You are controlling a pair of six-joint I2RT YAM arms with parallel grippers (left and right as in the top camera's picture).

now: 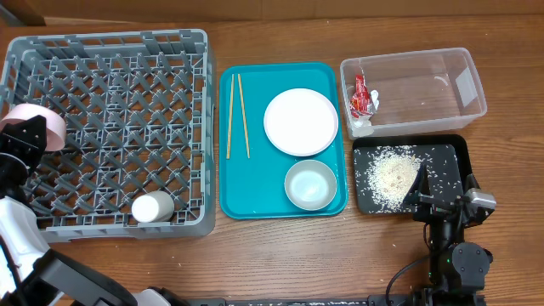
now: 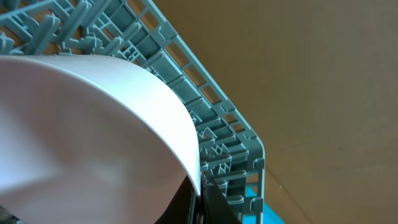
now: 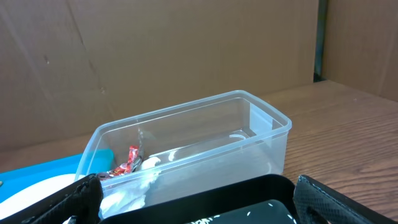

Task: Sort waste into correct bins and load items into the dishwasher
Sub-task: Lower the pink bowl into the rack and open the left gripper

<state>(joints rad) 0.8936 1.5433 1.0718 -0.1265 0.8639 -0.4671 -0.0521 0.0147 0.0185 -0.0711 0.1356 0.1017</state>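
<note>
Overhead: a pink bowl (image 1: 47,119) is pinched at its rim by the closed left gripper (image 1: 30,134) and held tilted over the dish rack (image 1: 110,93) at its left edge, likely for slotting between pegs. The arm is reached in from the left. A cup (image 1: 153,206) is already racked. Rice (image 1: 393,170) is piled in the black tray (image 1: 455,149).

Left wrist: the view is filled by the bowl, with the rack beyond.

Right wrist: the right gripper (image 3: 208,199) is spread wide and empty, held well above the table by the clear tub (image 3: 261,140), where the red packet (image 3: 132,157) lies.
</note>
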